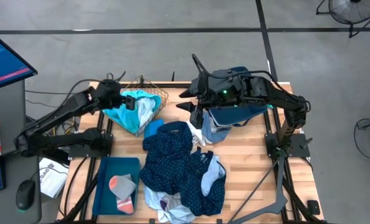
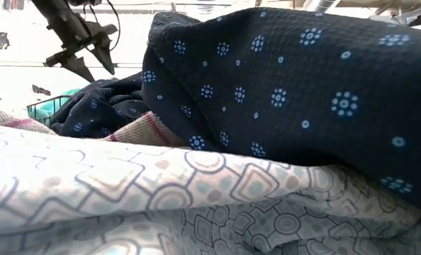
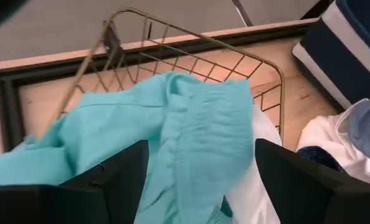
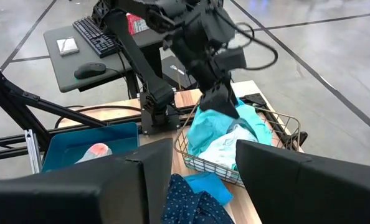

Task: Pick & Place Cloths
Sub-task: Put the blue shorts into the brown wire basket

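A turquoise cloth (image 1: 119,115) (image 3: 110,130) (image 4: 216,127) lies bunched in a gold wire basket (image 1: 160,96) (image 3: 191,59) at the far left of the table, draping over its rim. My left gripper (image 1: 130,102) (image 3: 200,149) (image 2: 90,67) hangs open just above it, a finger toward each side of the bunch. My right gripper (image 1: 186,99) (image 4: 203,149) is open and holds nothing, hovering by the navy bin (image 1: 235,112) and pointing toward the basket. A navy dotted cloth (image 1: 172,152) (image 2: 302,71) tops the pile at the table's middle, with a bright blue cloth (image 1: 152,129) at the pile's far edge.
The teal tray (image 1: 107,171) at the near left holds coral and grey socks (image 1: 124,186). Pale blue and white cloths (image 1: 213,130) spill from the navy bin. A white patterned cloth (image 2: 196,198) lies at the near edge. A side desk with a mouse (image 1: 24,194) stands left of the table.
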`<state>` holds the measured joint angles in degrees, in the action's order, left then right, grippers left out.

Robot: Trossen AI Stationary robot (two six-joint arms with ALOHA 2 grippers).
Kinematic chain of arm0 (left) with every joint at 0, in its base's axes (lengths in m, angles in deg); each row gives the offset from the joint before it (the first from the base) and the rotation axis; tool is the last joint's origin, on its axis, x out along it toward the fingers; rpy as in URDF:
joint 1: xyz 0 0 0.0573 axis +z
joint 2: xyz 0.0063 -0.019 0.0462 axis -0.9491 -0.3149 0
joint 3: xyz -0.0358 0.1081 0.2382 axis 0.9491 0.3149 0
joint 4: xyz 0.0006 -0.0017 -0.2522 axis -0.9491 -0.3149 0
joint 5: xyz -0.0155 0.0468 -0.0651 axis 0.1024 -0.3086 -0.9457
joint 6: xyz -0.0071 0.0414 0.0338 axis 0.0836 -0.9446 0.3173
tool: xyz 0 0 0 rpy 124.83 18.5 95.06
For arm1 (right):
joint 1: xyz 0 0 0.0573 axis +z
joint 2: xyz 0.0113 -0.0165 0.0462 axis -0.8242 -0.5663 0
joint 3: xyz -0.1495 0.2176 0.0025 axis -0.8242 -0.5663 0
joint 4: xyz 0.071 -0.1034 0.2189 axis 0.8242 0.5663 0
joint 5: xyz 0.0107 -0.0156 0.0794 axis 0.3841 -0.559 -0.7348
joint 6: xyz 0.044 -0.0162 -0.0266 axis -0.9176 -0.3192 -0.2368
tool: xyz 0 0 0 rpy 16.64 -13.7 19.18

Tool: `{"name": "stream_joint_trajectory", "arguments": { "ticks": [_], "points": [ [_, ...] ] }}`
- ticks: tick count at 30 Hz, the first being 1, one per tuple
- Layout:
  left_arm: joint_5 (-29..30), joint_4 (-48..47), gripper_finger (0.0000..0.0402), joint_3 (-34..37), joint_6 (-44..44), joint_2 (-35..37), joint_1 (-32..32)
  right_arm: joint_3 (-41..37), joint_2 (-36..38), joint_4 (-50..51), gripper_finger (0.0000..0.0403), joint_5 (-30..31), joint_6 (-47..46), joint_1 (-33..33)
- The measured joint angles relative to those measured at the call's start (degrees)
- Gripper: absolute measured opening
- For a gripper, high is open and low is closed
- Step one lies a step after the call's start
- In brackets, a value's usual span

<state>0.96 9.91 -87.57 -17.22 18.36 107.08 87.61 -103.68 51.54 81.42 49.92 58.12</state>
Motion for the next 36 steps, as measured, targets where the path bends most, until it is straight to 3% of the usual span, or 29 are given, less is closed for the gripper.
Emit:
{"name": "stream_joint_trajectory", "arguments": {
  "ticks": [7,12,16,23,36],
  "points": [
    [0.1,-2.03,0.0278,-4.31,-0.28,1.18,2.29,0.04,0.0,0.0,0.0172,-0.11,0.0,0.46],
    [9.32,-12.83,0.0278,-4.75,-0.28,1.03,5.0,0.04,-0.02,0.3,0.0172,-0.11,0.0,0.93],
    [9.55,-18.43,0.0278,-4.72,-0.22,0.94,7.91,0.04,-0.02,0.99,0.0172,-0.04,0.26,1.11],
    [9.99,-18.67,0.0278,-4.55,-0.16,0.97,13.6,0.04,-0.02,1.08,0.0172,-0.02,0.44,1.11],
    [8.58,-17.17,0.0279,2.03,7.66,0.99,25.95,0.04,-0.02,1.09,0.0173,0.0,1.55,1.11]
  ]
}}
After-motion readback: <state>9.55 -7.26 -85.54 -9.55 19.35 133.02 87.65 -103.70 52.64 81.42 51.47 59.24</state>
